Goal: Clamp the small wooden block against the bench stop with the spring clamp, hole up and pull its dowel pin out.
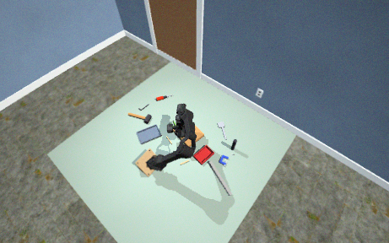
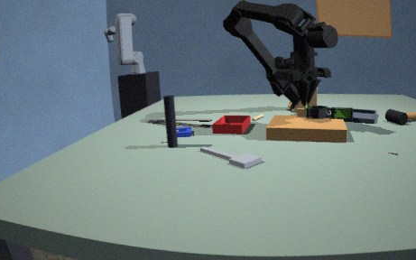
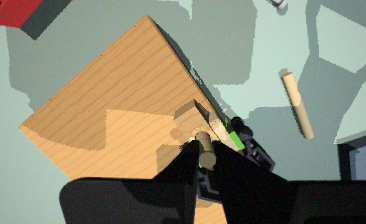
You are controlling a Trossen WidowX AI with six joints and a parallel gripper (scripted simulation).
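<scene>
The wooden board (image 2: 306, 132) (image 3: 104, 85) lies on the bench. My gripper (image 3: 204, 146) points down over its edge, shut on the pale dowel pin (image 3: 207, 156), whose round end stands up between the fingertips. The fingers also show low over the board in the side view. A wooden piece (image 3: 186, 114), apparently the bench stop, is just beyond the fingertips. The small block beneath is largely hidden by the fingers and shadow. The black and green spring clamp (image 2: 330, 112) (image 3: 235, 136) sits around this spot. Whether the pin's lower end is inside the block cannot be told.
A loose dowel (image 3: 298, 106) lies beside the board. A red tray (image 1: 203, 154) (image 2: 232, 125) and a blue-grey tray (image 1: 148, 134) flank it. A mallet (image 1: 140, 116) (image 2: 407, 116), a black upright cylinder (image 2: 171, 122), a blue part (image 1: 224, 156) and a grey scraper (image 2: 243, 160) lie farther out.
</scene>
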